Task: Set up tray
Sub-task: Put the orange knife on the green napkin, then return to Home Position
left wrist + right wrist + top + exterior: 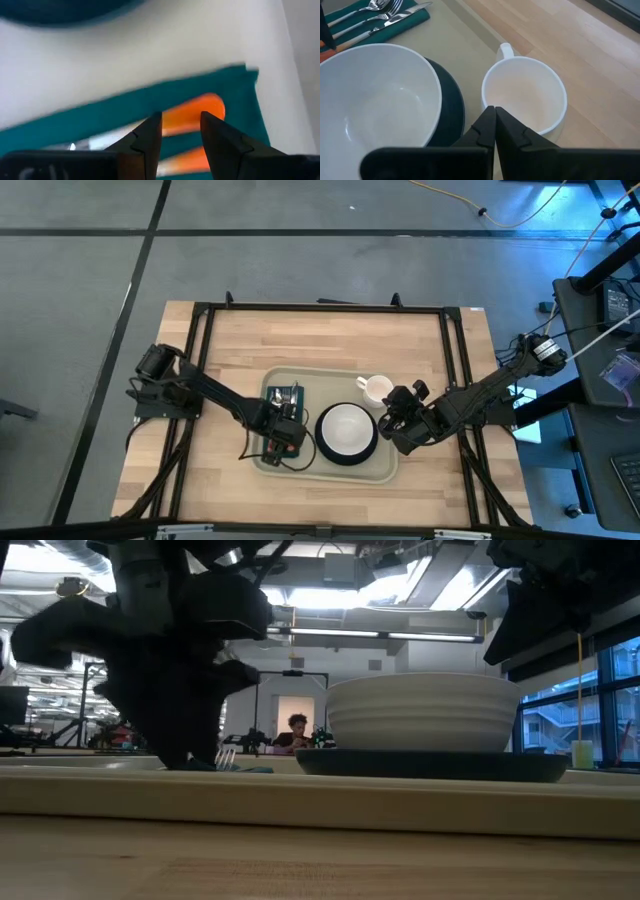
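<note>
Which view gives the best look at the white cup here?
The right wrist view: the white cup sits right of centre, its empty inside and handle visible beside the bowl. The high view shows it small, on the tray's rim. The other two views do not show it.

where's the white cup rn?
High view: the white cup sits at the tray's far right corner, beside the bowl, near the right gripper.

white bowl (346, 428) on dark plate (330, 453), frame centre | white mug (375, 389) upper right of bowl | green napkin (283, 401) with cutlery (380, 14), left of bowl
</note>
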`<state>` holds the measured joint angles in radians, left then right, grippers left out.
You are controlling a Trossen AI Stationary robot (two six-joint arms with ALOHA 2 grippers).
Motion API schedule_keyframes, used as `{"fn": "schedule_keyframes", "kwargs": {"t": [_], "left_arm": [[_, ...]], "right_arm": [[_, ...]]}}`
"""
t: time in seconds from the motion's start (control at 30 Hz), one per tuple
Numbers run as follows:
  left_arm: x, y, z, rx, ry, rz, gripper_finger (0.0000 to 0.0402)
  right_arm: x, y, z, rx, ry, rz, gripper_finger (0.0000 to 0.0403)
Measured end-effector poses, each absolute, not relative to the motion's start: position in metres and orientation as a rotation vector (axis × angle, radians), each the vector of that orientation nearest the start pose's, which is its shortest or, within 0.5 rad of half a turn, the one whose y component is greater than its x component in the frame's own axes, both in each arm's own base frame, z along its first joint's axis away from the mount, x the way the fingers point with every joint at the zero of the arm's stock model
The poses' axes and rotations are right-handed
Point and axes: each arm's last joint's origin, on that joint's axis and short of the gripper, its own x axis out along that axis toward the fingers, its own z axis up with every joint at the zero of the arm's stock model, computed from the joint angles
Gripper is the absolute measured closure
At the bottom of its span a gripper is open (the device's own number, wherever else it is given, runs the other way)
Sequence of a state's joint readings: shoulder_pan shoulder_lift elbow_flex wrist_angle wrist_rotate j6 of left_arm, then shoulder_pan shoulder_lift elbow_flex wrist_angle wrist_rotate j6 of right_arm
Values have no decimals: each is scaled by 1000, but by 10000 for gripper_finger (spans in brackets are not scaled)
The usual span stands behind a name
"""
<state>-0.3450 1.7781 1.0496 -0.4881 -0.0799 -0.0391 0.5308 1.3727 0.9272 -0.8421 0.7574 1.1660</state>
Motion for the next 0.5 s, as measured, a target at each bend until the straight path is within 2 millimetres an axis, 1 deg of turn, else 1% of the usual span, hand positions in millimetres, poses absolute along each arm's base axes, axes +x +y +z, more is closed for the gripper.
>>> {"fn": "schedule_keyframes", "kwargs": {"t": [0.1,0.2,0.27,0.37,0.43,0.5], "left_arm": [[306,-104,167,208,1223,-167,274],[303,-93,188,175,1178,-88,274],[300,-86,202,169,1124,-75,274],[290,-71,218,161,1049,-77,274],[284,-58,226,130,947,-79,274],[275,-43,230,92,839,-97,274]], "right_arm": [[217,104,226,286,736,-713,392],[217,104,226,281,739,-712,392],[216,103,225,220,767,-696,392],[213,102,225,156,797,-691,392],[213,99,225,147,807,-704,392],[213,95,224,125,820,-719,392]]}}
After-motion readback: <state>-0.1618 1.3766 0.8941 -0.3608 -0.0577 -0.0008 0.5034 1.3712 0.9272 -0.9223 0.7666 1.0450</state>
